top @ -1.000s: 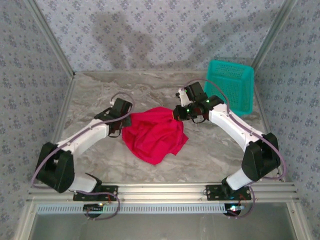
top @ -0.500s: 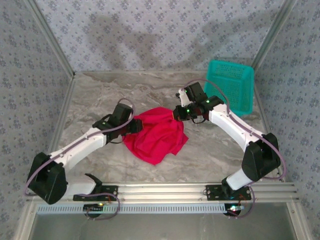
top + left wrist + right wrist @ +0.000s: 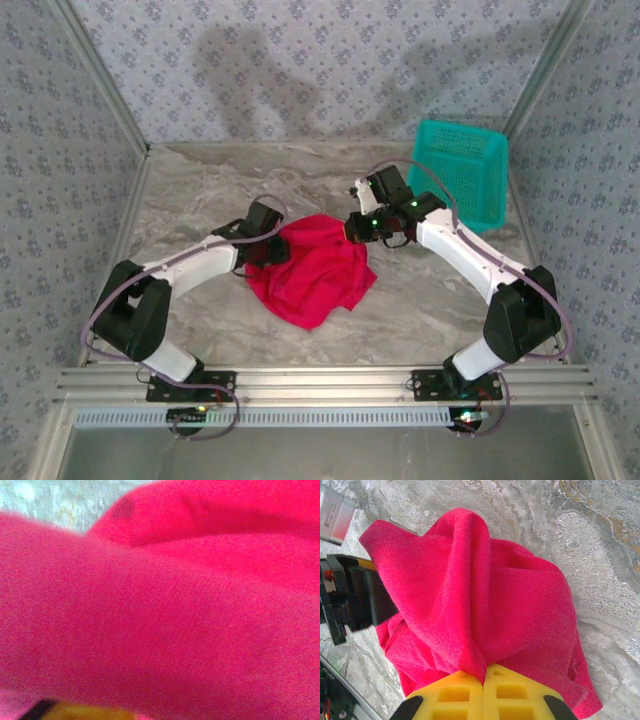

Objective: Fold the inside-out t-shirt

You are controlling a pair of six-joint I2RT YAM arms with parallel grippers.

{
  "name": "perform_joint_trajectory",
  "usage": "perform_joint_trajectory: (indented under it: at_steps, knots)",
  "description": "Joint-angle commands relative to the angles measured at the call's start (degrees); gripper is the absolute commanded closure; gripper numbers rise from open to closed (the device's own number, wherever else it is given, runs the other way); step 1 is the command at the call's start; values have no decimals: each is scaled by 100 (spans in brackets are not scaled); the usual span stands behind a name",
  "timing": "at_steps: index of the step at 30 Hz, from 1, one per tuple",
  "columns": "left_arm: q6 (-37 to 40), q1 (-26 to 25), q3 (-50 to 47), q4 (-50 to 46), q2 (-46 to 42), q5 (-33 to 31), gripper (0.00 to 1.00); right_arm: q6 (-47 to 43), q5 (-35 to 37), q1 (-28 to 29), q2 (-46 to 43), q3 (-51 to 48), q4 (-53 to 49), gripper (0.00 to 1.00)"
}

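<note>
- Cloth first: the inside-out t-shirt, bright red, lies in a crumpled heap near the middle of the table, between the two arms. It is bunched and creased, not spread flat.
- Right gripper: the yellow fingers are pressed together on a fold at the far right edge of the shirt. In the right wrist view a ridge of red cloth runs straight out from the closed fingertips, and the rest of the garment drapes off to either side over the marbled surface.
- Left gripper: it sits at the left edge of the heap, nosed into the cloth and touching it.
- Left wrist view: the red fabric is very close and blurred, a sliver of yellow finger shows at the bottom edge, and a patch of table shows in the top left corner. Whether these jaws are apart or clamped on cloth cannot be told.
- Right wrist view, left side: the black body of the left gripper sits right against the side of the shirt.
- Teal mesh basket: it stands at the far right of the table, near the wall and behind the right arm, well apart from the shirt.
</note>
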Motion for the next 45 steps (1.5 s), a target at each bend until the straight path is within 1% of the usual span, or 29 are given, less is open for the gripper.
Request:
perform_joint_trajectory:
  at_steps: [1, 3, 4, 8, 12, 14, 16, 18, 20, 22, 24, 28, 29, 31, 34, 37, 40, 42, 45]
  knots:
    - [39, 136, 442, -87, -88, -112, 85, -23, -12, 51, -174, -56, -53, 100]
    - [80, 205, 658, -191, -144, -77, 99, -33, 11, 37, -206, -133, -38, 100]
    - [115, 231, 793, -260, -166, -35, 100, -38, 34, 30, -220, -177, -35, 100]
    - [195, 289, 1536, -559, -271, 352, 100, 24, 88, -156, -277, -324, -13, 100]
    - [255, 314, 2837, -957, -352, 752, 100, 242, 143, -551, -231, -359, 213, 100]
    - [191, 363, 3443, -1076, -355, 1116, 100, 451, 291, -751, -88, -282, 243, 100]
    - [85, 449, 4034, -1165, -376, 1643, 100, 751, 679, -927, 170, -68, 22, 100]
    - [38, 523, 4382, -1246, -486, 1947, 100, 1080, 909, -1094, 431, 109, -201, 100]
    - [-21, 665, 4413, -1265, -690, 2121, 100, 1276, 975, -1260, 724, 245, -307, 100]
    - [-106, 854, 4150, -1148, -964, 2351, 100, 1352, 1058, -1325, 1023, 376, -448, 100]
    - [-300, 1151, 3671, -895, -1212, 2659, 100, 1398, 1132, -1349, 1292, 511, -682, 100]
    - [-958, 1879, 2662, -86, -1504, 3325, 100, 1278, 1368, -1376, 1716, 757, -935, 100]
    - [-1045, 1957, 2543, 22, -1496, 3391, 100, 1268, 1411, -1367, 1772, 820, -946, 100]
    - [-961, 1956, 2476, -66, -1377, 3360, 100, 1161, 1352, -1268, 1748, 872, -945, 100]
    - [-556, 1675, 2412, -331, -1166, 3191, 100, 1075, 1187, -1112, 1499, 832, -747, 100]
    - [99, 1031, 2127, -621, -1041, 2585, 83, 1135, 850, -1060, 1336, 810, -628, 100]
    - [533, 368, 1580, -398, -935, 2271, 69, 1186, 739, -1022, 1237, 826, -612, 100]
    - [855, -94, 1212, -181, -836, 2088, 61, 1200, 723, -1027, 1200, 831, -632, 100]
    - [1462, -790, 856, 94, -513, 1799, 55, 1199, 669, -1038, 1188, 849, -676, 100]
